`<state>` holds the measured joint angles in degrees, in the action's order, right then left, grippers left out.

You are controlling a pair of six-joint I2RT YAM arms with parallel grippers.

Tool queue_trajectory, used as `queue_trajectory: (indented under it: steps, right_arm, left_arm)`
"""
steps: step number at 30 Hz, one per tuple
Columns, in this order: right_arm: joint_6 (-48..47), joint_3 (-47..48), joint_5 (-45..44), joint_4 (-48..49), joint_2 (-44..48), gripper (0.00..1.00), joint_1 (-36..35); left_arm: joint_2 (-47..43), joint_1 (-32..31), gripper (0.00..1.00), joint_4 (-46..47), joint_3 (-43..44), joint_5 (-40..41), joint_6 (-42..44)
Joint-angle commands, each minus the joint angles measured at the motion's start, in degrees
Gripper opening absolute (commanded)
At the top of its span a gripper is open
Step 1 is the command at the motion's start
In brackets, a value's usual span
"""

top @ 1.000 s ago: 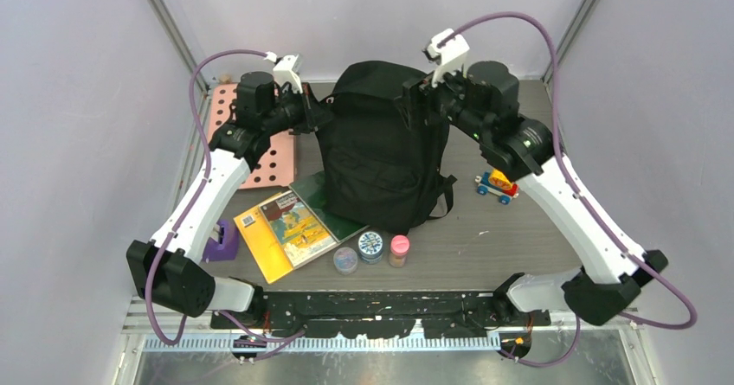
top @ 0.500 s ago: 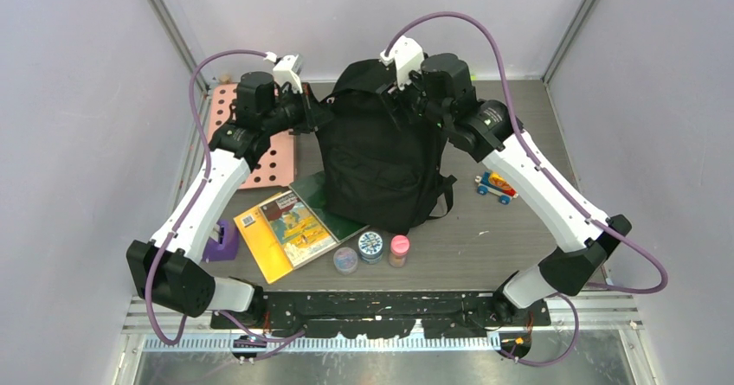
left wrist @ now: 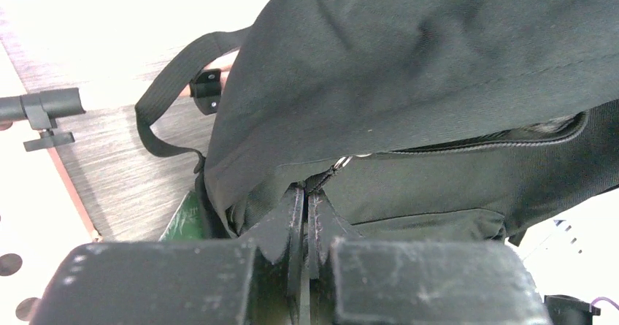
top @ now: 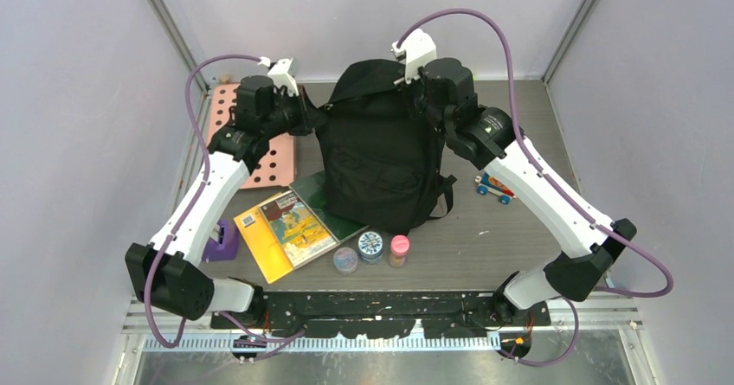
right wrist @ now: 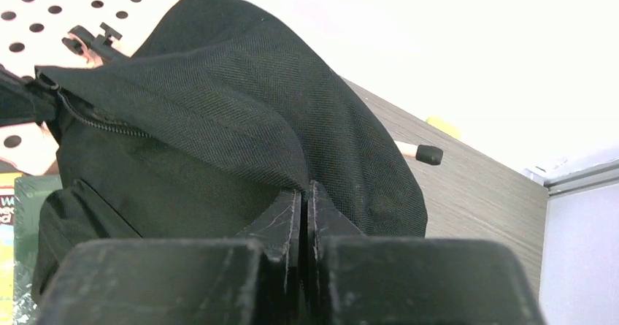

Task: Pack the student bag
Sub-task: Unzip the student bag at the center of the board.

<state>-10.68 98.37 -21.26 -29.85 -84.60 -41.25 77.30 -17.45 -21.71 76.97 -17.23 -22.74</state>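
Left gripper point(left wrist: 306, 195) is pinched shut on the bag's zipper pull and right gripper point(right wrist: 305, 192) on bag point(top: 376, 156) fabric, so the zipper is best pulled evenly, not yanked.

The left gripper point(left wrist: 304, 197) and right gripper point(right wrist: 305, 196) are scuffed black, on white-shelled arms point(top: 201, 196) trailing 2 purple cables point(top: 467, 13).

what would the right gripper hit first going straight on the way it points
The student bag: the right gripper looks shut on its fabric, so it would push straight into the bag.
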Motion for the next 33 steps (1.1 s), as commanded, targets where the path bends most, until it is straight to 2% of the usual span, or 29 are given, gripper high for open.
queue_trajectory:
  steps: [1, 14, 19, 33]
  right_arm:
    - [4.0, -0.1, -4.7, 4.9, 4.0, 0.0, -0.3]
    - [7.9, -2.4, -12.9, 9.2, 7.0, 0.0, -0.3]
    - [8.5, -2.8, -15.7, 10.6, 7.3, 0.0, -0.3]
    - [9.6, -2.7, -16.9, 11.8, 7.2, 0.0, -0.3]
  left_arm:
    - [-3.0, 1.1, 0.0, -0.8, -2.7, 1.9, -2.0]
    - [-7.6, 2.9, 0.0, 1.9, -12.9, 1.4, -5.6]
    - [-9.8, 3.0, 0.0, 1.0, -16.7, 3.6, -5.9]
    - [-13.2, 3.0, 0.0, 3.0, -25.5, 3.1, -7.6]
